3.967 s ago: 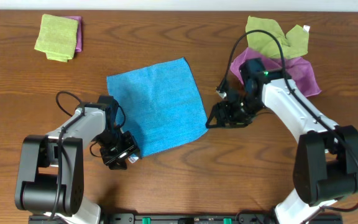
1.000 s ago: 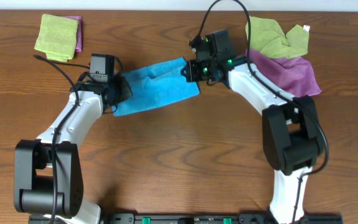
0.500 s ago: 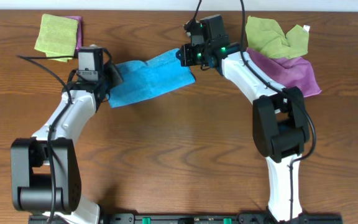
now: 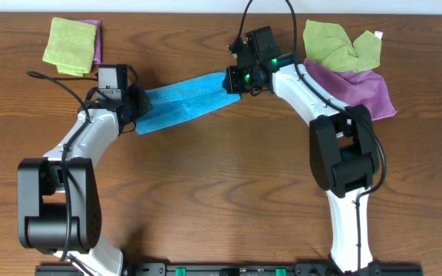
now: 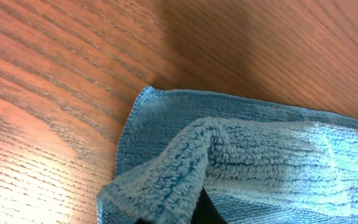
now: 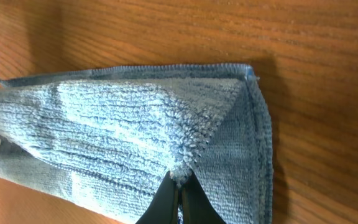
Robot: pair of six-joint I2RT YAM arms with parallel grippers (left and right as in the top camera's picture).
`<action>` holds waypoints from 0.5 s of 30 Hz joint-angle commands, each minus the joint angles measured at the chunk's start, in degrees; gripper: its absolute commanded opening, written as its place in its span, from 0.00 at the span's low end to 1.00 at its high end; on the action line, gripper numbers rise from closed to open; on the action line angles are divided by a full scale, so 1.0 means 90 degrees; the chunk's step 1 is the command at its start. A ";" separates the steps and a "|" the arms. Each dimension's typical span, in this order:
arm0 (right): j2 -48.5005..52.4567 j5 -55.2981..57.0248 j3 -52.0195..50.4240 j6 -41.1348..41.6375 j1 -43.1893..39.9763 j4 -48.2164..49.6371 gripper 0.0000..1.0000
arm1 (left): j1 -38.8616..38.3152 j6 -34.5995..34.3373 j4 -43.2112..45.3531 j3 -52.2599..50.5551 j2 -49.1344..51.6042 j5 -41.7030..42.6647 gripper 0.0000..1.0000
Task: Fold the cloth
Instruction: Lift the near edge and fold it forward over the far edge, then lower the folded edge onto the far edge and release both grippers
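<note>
While our left gripper (image 4: 134,109) pinches one end of the cloth (image 4: 183,103), our right gripper (image 4: 233,80) clamps the other end. We see the cloth doubled into a narrow band between them, over the table (image 4: 206,192).

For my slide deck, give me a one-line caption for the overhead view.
Left gripper and right gripper pinch opposite ends of the cloth, doubled into a narrow band.
</note>
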 commanded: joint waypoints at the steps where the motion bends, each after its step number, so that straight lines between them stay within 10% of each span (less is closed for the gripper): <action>1: 0.0017 0.0061 0.0185 -0.0121 -0.0068 -0.0029 0.01 | 0.0005 0.0172 0.0124 0.0051 0.0090 0.0206 0.06; 15: 0.0017 0.0617 0.0525 -0.0129 -0.0131 -0.0007 0.01 | 0.0012 0.0304 0.1326 0.0051 0.0670 0.0656 0.06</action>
